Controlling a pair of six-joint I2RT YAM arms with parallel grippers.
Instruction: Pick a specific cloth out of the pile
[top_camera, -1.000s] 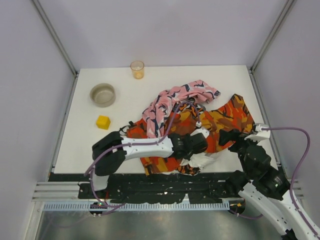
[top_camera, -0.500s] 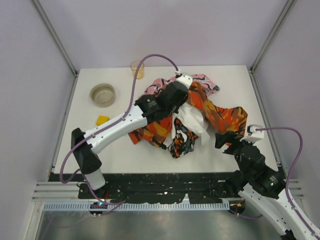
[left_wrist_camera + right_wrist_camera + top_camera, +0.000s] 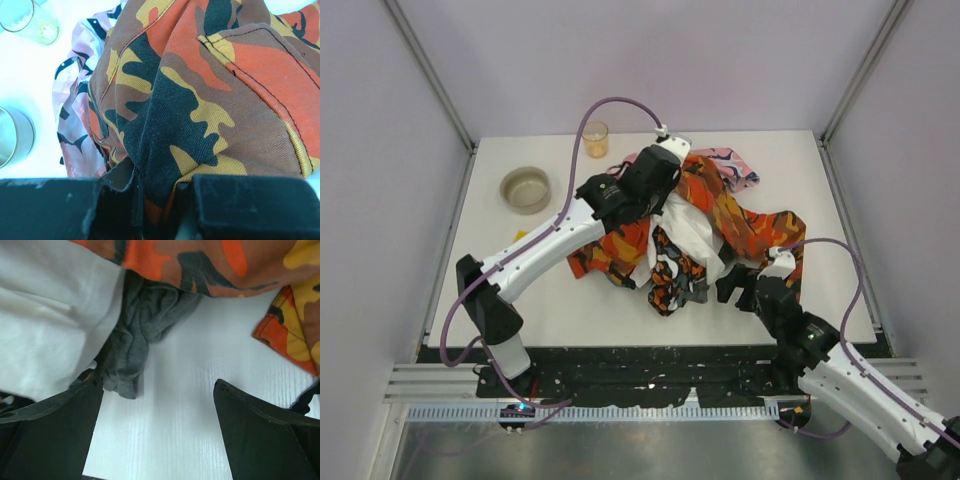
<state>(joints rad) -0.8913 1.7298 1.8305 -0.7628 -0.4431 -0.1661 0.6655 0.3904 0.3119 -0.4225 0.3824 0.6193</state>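
Grey cloth [image 3: 138,335], plain and dark, lies crumpled on the white table [image 3: 560,300] at the near edge of the pile [image 3: 720,215]. Its upper part is tucked under a white cloth [image 3: 50,315] on one side and under an orange, red and black camouflage garment [image 3: 200,265] on the other; its lower end rests bare on the table. In the overhead view the grey cloth [image 3: 699,293] shows only as a small dark fold.

The right hand [image 3: 155,435] sits low, close in front of it, with its two fingers spread wide and nothing between them. One finger is just beside the cloth's loose end; I cannot tell if they touch.

The left arm reaches to the far side of the pile. The left hand [image 3: 165,195] has its fingers pressed together, pinching a fold of the camouflage garment, which is lifted there.

A pink cloth [image 3: 735,165] with navy marks lies at the back of the pile, and a black, white and orange printed cloth [image 3: 670,275] at the front. A clear cup [image 3: 595,138] and a round bowl [image 3: 525,188] stand apart to the left.
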